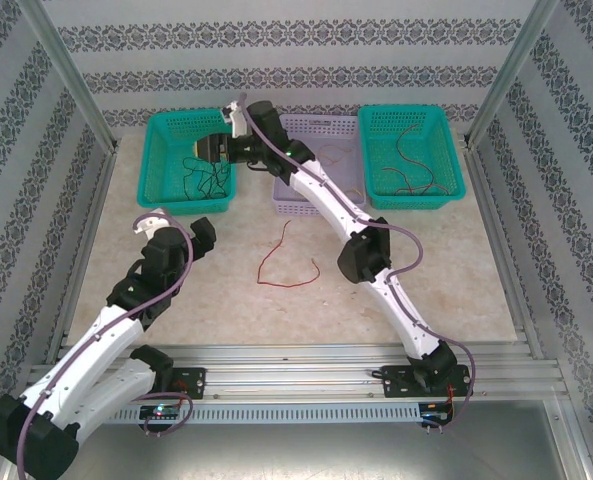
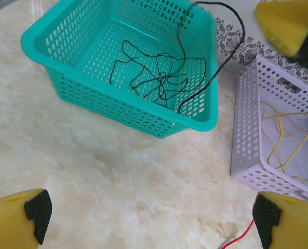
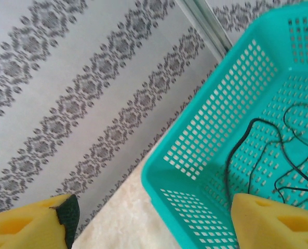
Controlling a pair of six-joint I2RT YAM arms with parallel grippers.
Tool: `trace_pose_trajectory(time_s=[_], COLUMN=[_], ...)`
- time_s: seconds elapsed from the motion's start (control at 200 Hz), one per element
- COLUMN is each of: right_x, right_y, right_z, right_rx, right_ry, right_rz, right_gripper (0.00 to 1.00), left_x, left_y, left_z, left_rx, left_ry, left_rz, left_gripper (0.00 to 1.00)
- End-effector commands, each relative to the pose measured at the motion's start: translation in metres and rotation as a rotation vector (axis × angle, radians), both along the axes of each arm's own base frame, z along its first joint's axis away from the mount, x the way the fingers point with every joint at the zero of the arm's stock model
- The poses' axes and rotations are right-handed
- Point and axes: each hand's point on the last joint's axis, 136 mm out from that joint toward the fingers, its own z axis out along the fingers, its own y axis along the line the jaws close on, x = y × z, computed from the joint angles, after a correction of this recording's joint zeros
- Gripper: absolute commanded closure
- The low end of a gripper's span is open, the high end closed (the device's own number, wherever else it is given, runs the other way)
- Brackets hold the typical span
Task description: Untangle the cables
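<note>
Thin black cables lie in a loose tangle in the left teal basket, and one black strand hangs over its rim. Yellow cables lie in the lavender basket. One red cable lies loose on the table, its end by my left gripper. More red cables lie in the right teal basket. My left gripper hovers open over bare tabletop. My right gripper is open above that left basket's right side, holding nothing.
The three baskets stand in a row along the back of the marble table. My right arm stretches diagonally across the lavender basket. Patterned walls and metal posts enclose the table on three sides.
</note>
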Motion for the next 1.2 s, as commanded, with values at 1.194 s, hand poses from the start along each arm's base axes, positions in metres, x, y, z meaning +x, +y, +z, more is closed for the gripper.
trace_pose_trajectory(time_s=[1.194], right_x=[-0.175], right_y=[-0.196], right_z=[-0.015], right_rx=[-0.373], right_ry=[-0.083], right_rz=[-0.218], right_gripper=[0.14], left_x=[0.05], left_y=[-0.039], left_z=[0.037], left_rx=[0.061], left_ry=[0.253], left_rz=[-0.211], left_gripper=[0.0])
